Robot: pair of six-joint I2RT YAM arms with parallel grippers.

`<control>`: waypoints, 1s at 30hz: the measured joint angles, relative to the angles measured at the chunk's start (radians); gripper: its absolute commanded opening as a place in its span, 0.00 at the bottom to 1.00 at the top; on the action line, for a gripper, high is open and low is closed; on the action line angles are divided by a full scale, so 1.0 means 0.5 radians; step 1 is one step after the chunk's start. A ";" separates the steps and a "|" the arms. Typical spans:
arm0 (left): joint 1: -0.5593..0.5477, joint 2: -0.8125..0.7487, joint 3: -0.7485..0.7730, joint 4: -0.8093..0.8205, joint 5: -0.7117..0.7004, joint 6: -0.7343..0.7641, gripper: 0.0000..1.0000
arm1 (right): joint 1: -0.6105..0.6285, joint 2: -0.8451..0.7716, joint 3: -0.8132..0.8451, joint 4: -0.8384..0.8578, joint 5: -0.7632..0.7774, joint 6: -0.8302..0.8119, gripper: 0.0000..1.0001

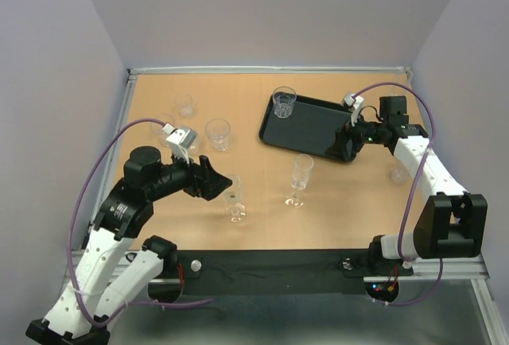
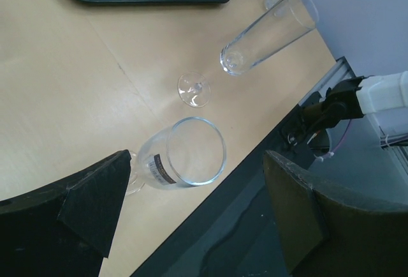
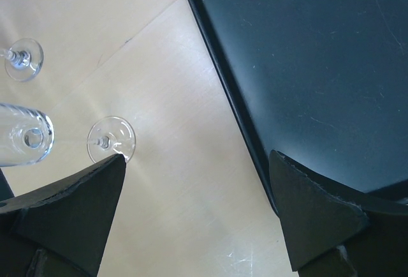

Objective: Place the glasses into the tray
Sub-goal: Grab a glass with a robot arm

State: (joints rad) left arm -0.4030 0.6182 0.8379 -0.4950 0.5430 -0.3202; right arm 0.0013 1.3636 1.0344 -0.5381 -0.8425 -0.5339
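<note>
The black tray (image 1: 310, 126) lies at the back right with one clear tumbler (image 1: 284, 102) standing in its far left corner. My left gripper (image 1: 219, 182) is open and empty, just left of a short stemmed glass (image 1: 234, 202). In the left wrist view this glass (image 2: 182, 156) stands close to the left finger (image 2: 89, 200), seen between the jaws. A tall flute (image 1: 299, 180) stands mid-table and also shows in the left wrist view (image 2: 268, 31). My right gripper (image 1: 350, 134) is open and empty over the tray's near right edge (image 3: 306, 66).
Four more glasses stand at the back left: one, one (image 1: 184, 105), one (image 1: 217, 133) and one (image 1: 165, 122). Another glass (image 1: 398, 172) stands by the right arm. The flute's foot (image 3: 111, 138) shows by my right gripper's left finger. The black front rail (image 1: 278, 269) runs along the near edge.
</note>
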 measured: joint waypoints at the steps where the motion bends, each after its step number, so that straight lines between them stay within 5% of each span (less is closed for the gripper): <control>1: -0.025 0.016 0.000 -0.018 -0.042 0.000 0.96 | 0.000 0.000 0.000 0.000 -0.002 0.001 0.98; 12: -0.263 0.195 0.002 -0.127 -0.401 -0.016 0.96 | 0.000 0.000 0.000 0.000 -0.009 0.018 0.99; 30: -0.523 0.267 0.102 -0.175 -0.602 -0.047 0.96 | 0.000 0.000 0.000 0.000 -0.008 0.029 0.99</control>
State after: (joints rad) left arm -0.6643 0.7517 0.8890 -0.5823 0.2420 -0.3435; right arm 0.0013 1.3636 1.0344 -0.5381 -0.8467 -0.5194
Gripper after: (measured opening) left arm 0.963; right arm 0.984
